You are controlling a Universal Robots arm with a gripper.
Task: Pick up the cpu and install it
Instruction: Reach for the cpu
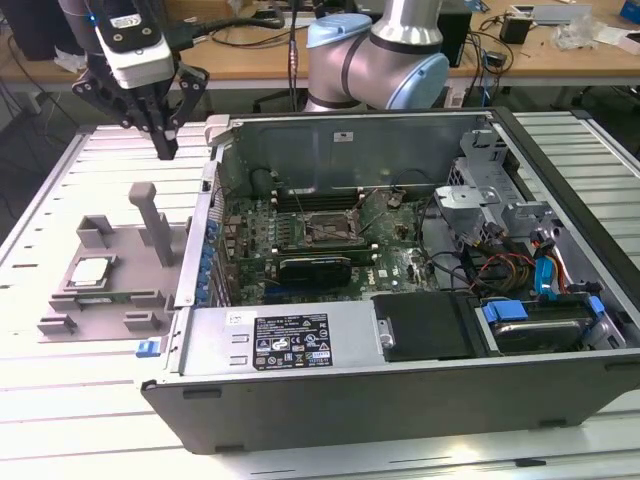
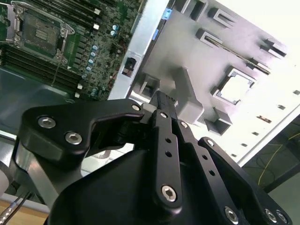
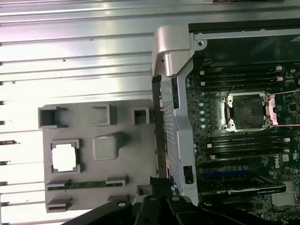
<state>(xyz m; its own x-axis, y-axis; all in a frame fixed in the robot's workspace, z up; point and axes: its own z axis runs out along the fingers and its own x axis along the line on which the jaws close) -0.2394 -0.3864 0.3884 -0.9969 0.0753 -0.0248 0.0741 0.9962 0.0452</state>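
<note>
The cpu (image 1: 88, 272) lies flat in a square pocket of a grey holder (image 1: 150, 265), at the exterior view's left, beside the open computer case. Its silver top also shows as the cpu (image 3: 64, 156) in the first wrist view and the cpu (image 2: 236, 86) in the second. My gripper (image 1: 166, 150) hangs well above the holder's far end, shut, with nothing between its black fingers (image 2: 164, 140). The motherboard socket (image 1: 325, 230) lies open inside the case, its metal frame lifted; both wrist views show this socket (image 3: 247, 111) (image 2: 40, 30).
The case wall (image 3: 171, 122) stands upright between the holder and the motherboard. A tall grey post (image 1: 150, 215) rises from the holder below the gripper. Drive cage and cables (image 1: 520, 260) fill the case's right side. A slatted metal table (image 1: 60, 400) carries everything.
</note>
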